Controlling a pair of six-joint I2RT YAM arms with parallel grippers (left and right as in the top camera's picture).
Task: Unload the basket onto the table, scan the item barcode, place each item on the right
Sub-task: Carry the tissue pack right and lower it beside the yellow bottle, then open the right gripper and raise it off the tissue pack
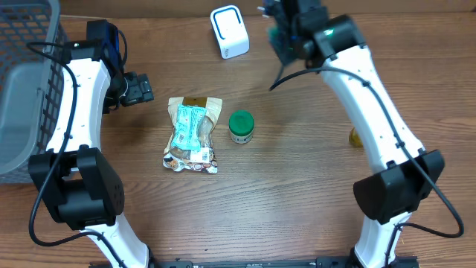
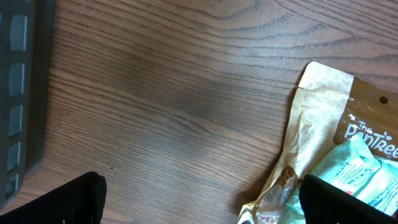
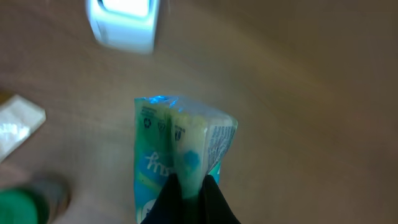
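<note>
Right wrist view is showing what the overhead view is largely hiding: the right gripper is pinching the lower end of a teal and yellow plastic packet between its dark fingers. The jaws are drawn nearly together on the thin film, and the packet is rising into the middle of the frame. The white box-shaped scanner is sitting blurred in the upper left there, apart from the packet. Overhead, only a green sliver of the packet is peeking out beside the wrist in the upper middle of the frame, with the scanner just to its left near the top edge of the wooden table. The overhead view is taking in the left gripper at the left of the frame, between the grey mesh basket in the upper left corner and a tan printed snack pouch lying flat at centre. The left wrist view is confirming its jaws are spread wide and holding nothing, one black fingertip showing in each lower corner and the pouch's top edge lying at the right. A small jar with a green lid is standing just right of the pouch, not touching it. A yellow object is showing partly behind the right arm. Bare wood is lying across the lower middle of the overhead frame and between scanner and pouch.
</note>
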